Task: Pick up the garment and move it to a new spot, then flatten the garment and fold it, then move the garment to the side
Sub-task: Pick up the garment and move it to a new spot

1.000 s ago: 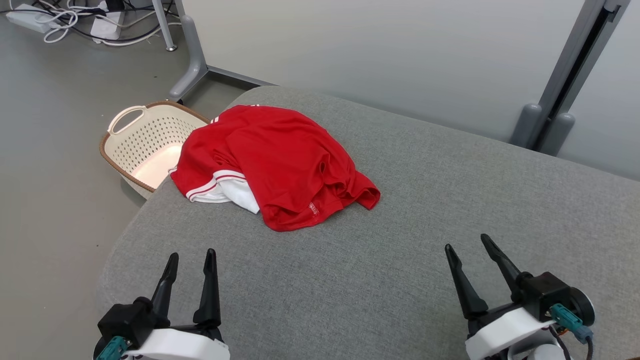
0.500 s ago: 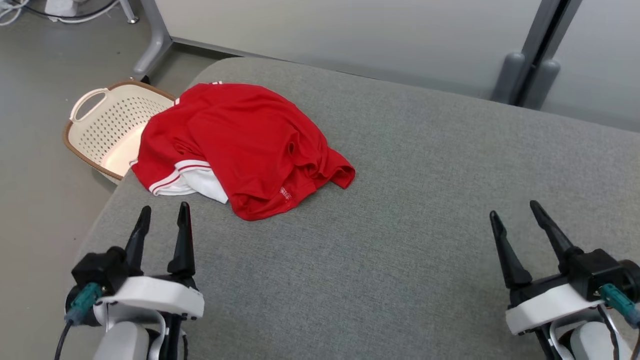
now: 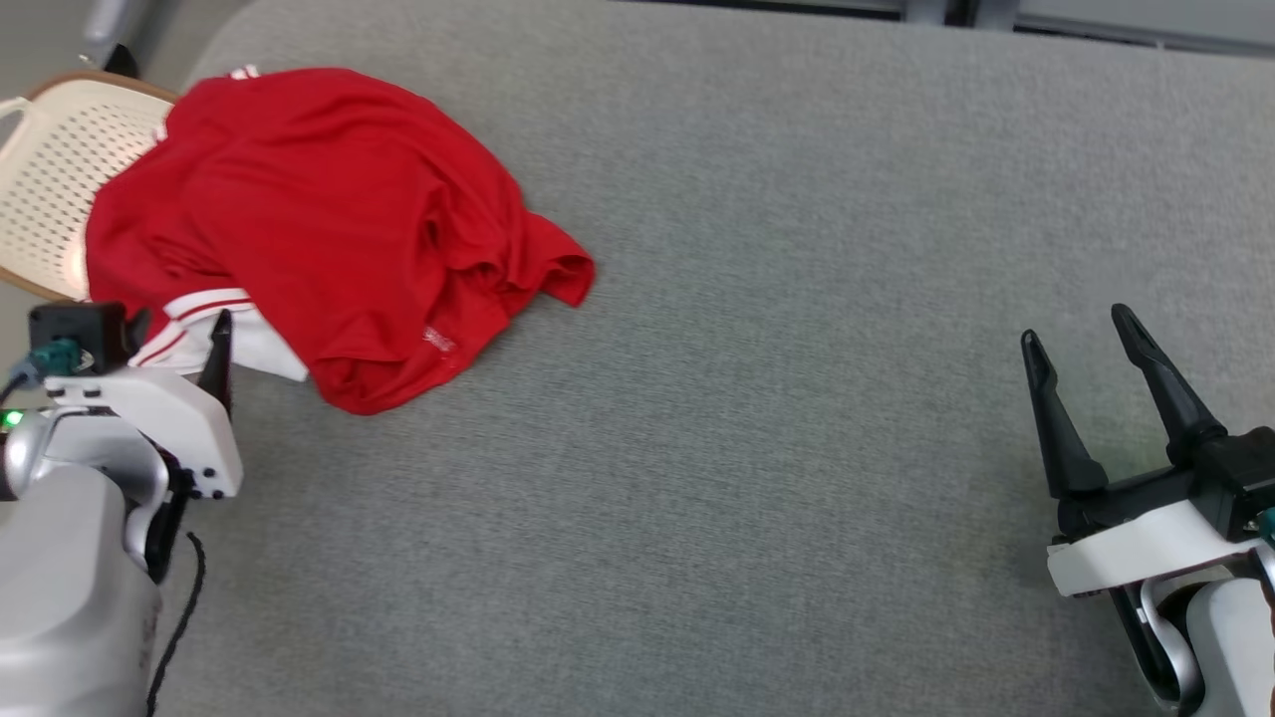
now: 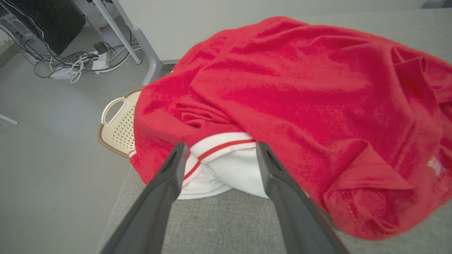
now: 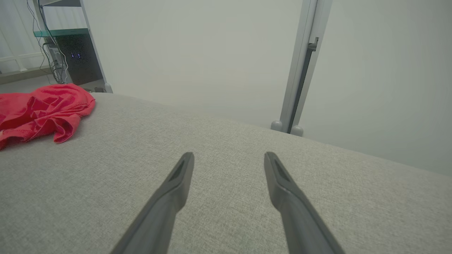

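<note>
The head camera has tipped forward and down over the last second, so the whole picture has slid; that shift is the camera's, not the cloth's. What has truly changed is the left gripper (image 4: 221, 148): it stood well short of the crumpled red jersey with white, red-striped trim (image 3: 329, 229) and has now come up to its near edge. The jersey itself lies where it lay, heaped at the left end of the grey fabric-covered table (image 3: 797, 418), just beside the cream perforated plastic basket with a brown rim (image 3: 45, 169) on the floor. Judged from this, the pick-up is about to begin and nothing is yet held.

The left wrist view shows what the head view hides (there a black block on the wrist covers one finger): both long fingers spread wide, flanking the white striped trim, with no cloth pinched; whether the tips touch it cannot be told. The right gripper (image 3: 1076, 325) is likewise spread and empty, well apart from the jersey; its own wrist view has bare grey fabric between the fingers and the red heap far off at the left edge
</note>
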You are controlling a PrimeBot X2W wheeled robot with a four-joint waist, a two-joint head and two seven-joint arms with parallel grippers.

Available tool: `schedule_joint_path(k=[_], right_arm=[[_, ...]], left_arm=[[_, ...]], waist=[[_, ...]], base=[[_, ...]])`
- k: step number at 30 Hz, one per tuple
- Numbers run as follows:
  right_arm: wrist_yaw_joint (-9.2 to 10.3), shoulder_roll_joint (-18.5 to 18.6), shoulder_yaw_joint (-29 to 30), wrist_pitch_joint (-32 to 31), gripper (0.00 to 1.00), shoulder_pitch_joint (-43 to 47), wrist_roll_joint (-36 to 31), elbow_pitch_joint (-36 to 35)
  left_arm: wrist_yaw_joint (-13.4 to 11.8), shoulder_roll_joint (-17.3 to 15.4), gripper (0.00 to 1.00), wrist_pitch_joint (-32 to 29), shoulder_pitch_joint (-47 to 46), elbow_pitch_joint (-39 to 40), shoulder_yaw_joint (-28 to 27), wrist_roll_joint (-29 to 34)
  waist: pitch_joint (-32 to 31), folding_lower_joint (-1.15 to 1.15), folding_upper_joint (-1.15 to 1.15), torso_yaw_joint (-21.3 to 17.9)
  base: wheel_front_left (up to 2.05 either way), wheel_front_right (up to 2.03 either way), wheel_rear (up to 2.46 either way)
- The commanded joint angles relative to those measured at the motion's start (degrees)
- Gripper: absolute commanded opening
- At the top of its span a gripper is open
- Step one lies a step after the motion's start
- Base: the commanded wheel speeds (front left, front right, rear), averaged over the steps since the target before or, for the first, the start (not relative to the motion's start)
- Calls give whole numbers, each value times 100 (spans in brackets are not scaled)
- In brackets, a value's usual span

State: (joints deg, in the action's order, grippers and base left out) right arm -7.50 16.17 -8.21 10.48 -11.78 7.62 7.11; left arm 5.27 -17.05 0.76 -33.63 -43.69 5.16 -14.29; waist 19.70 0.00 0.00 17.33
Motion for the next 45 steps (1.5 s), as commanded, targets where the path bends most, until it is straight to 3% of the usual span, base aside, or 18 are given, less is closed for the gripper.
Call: schedule_joint_path(k=[1,5,13,14,15,24,28,31,38,45], right_arm=[[2,31,-15,-34,100,-51,3,-31],[2,71,47,-18,100,-153,22,-116],[2,88,124,-8,100,-227,54,-160],[2,79,117,3,100,-222,57,-153],[2,72,114,14,100,-212,56,-138],[2,-78,82,132,100,-80,59,155],[2,-166,32,214,100,11,91,373],[2,-256,13,269,100,91,111,490],[2,-425,-51,351,100,189,162,739],[2,-599,-18,435,100,202,176,897]], left_arm=[[14,-64,100,-75,-138,-118,6,9],[-32,-291,100,-357,-569,-622,52,85],[-38,-360,100,-599,-1078,-1501,62,-4],[-2,-360,25,-657,-1099,-1610,99,-6],[28,-357,0,-681,-1109,-1691,130,-18],[23,-430,0,378,-1126,-1688,141,-62],[49,-387,0,1068,-1265,-1261,196,-30],[64,-345,0,1257,-1309,-824,260,3],[74,-279,0,1334,-1150,444,373,9],[26,-104,0,697,-889,2312,602,-73]], waist=[[293,0,0,-267],[499,0,0,-428],[671,0,0,-620],[667,0,0,-634],[654,0,0,-646],[101,0,0,-666],[-386,0,0,-620],[-694,0,0,-608],[-1191,0,0,-677],[-1505,0,0,-830]], base=[[0,0,0],[0,0,0],[0,0,0],[0,0,0],[0,0,0],[0,0,0],[0,0,0],[0,0,0],[0,0,0],[0,0,0]])
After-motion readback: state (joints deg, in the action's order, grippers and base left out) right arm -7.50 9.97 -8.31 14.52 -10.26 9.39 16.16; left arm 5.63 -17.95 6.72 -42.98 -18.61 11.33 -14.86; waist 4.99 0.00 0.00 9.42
